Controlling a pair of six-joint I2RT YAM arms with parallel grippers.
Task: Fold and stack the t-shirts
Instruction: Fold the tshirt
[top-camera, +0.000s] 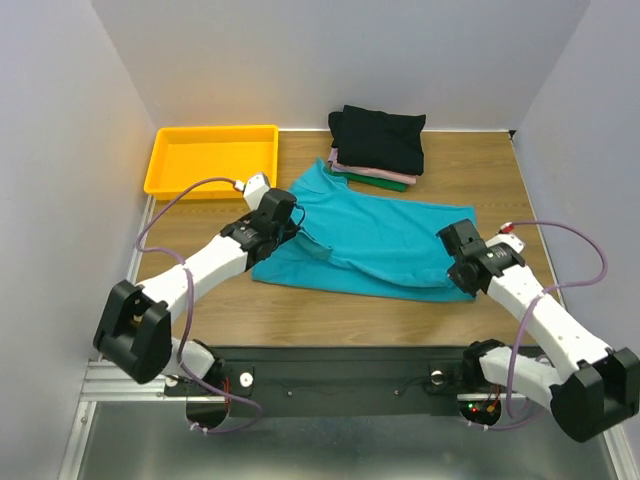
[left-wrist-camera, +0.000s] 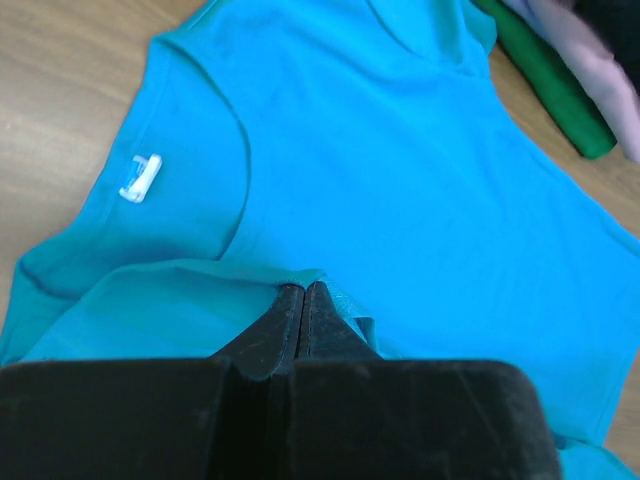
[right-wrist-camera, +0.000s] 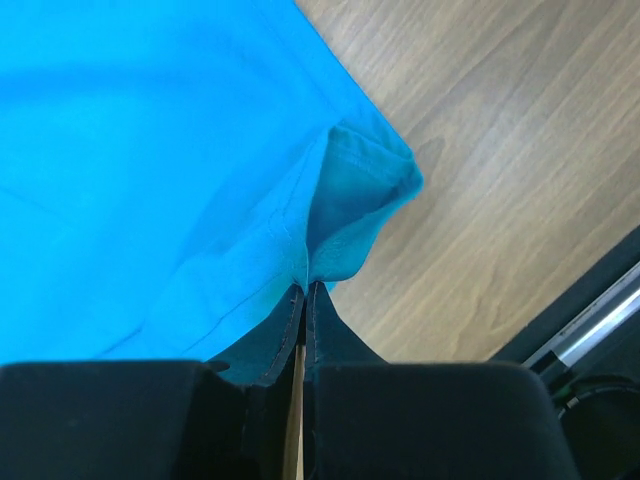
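My left gripper (left-wrist-camera: 303, 292) is clenched on a fold of the teal t-shirt (left-wrist-camera: 400, 180), which spreads ahead of it on the worktop (left-wrist-camera: 60, 90); my right gripper (right-wrist-camera: 304, 290) pinches its hem edge. The folded shirts (top-camera: 378, 145) lie stacked beyond both grippers.

Bare table (top-camera: 330, 310) strip along near edge, in front of teal shirt (top-camera: 375, 240), is open; so is wood btwn shirt and R wall (top-camera: 590, 130). Far side is tight: tray (top-camera: 212, 130) at far L, stack (top-camera: 380, 140) just beside shirt's far edge, w/ L arm (top-camera: 215, 262) lying across L side.
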